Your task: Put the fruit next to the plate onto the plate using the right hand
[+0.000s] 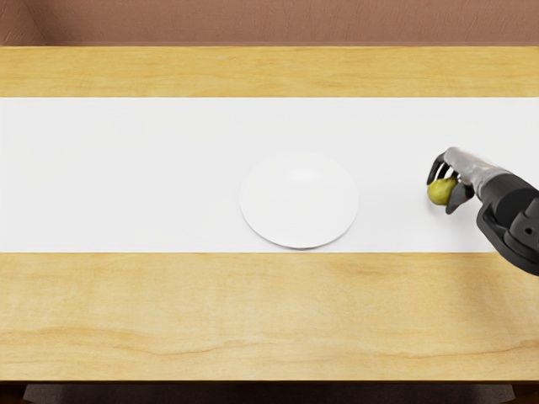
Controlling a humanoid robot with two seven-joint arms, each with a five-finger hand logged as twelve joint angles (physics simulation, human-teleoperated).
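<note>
A small yellow-green fruit (440,192) is seen well to the right of the white plate (299,200), apart from it; the dark fingers (436,168) of the right hand (459,175) are curled tight around it; part of the fruit is hidden by them, so its kind cannot be told; whether it is touching the surface (253,311) cannot be told either; the right arm is cut off at the picture's edge.
</note>
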